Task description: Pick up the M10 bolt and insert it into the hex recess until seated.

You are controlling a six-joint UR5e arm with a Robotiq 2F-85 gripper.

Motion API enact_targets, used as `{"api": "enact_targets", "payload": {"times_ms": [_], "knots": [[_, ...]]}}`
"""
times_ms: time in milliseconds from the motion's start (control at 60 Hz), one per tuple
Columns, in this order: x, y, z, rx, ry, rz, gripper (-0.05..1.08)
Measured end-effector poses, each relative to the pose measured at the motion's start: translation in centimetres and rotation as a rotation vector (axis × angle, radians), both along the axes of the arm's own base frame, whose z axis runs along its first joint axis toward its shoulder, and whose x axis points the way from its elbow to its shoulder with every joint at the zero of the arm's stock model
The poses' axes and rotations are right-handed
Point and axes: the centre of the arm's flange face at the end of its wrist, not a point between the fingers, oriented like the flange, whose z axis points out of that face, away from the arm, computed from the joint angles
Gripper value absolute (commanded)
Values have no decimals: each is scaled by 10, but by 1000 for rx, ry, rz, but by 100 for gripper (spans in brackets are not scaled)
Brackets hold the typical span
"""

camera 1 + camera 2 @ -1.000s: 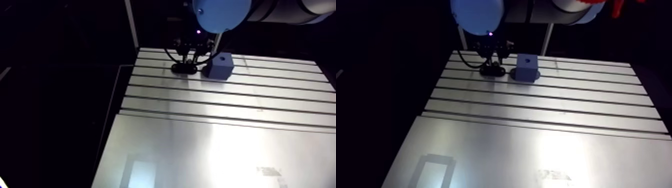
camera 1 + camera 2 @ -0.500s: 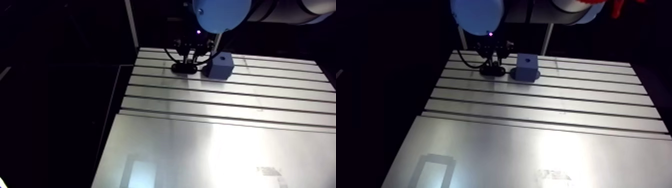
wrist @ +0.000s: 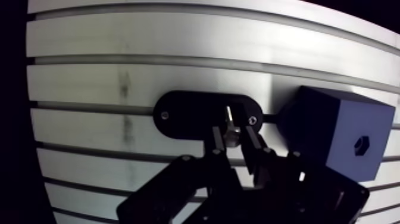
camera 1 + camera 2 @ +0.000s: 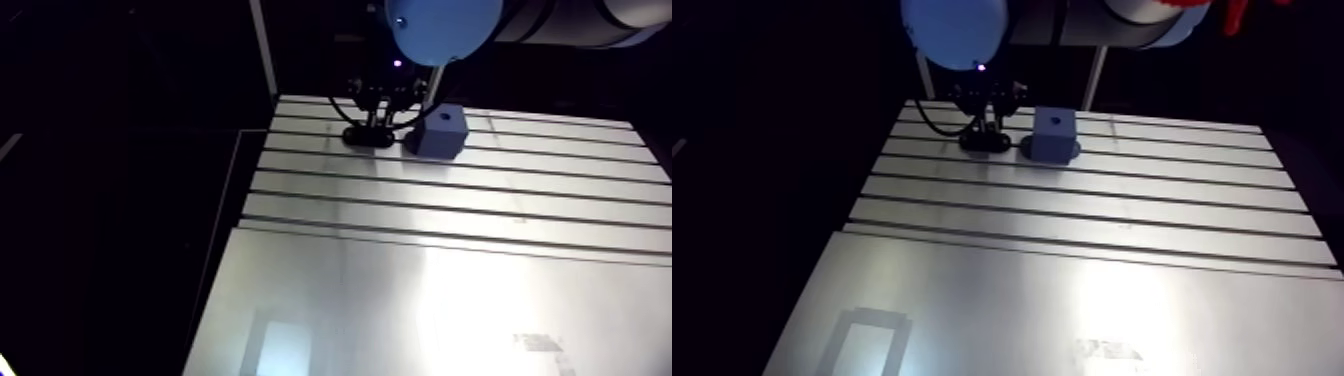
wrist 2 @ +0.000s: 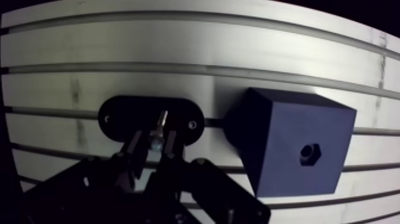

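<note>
In the wrist view my gripper is shut on the M10 bolt, a short metal bolt held between the two fingertips. Its shank points down at a black oval holder plate lying on the slotted table. Beside the gripper stands a dark blue block, with a small hex recess in the face turned toward the camera. In the arm view the gripper hangs over the black plate at the table's far end, just left of the blue block.
Long slots run across the aluminium table. A smooth metal sheet covers its near part. The table's left edge drops off into darkness close to the black plate.
</note>
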Motion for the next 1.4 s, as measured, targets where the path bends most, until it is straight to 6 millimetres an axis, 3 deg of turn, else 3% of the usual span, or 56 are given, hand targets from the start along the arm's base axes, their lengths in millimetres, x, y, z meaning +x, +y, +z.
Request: {"api": "enact_targets", "payload": {"times_ms": [783,1400], "knots": [[-2,2,13,-7,22,-4,74],[2,1,61,-8,56,29,75]]}}
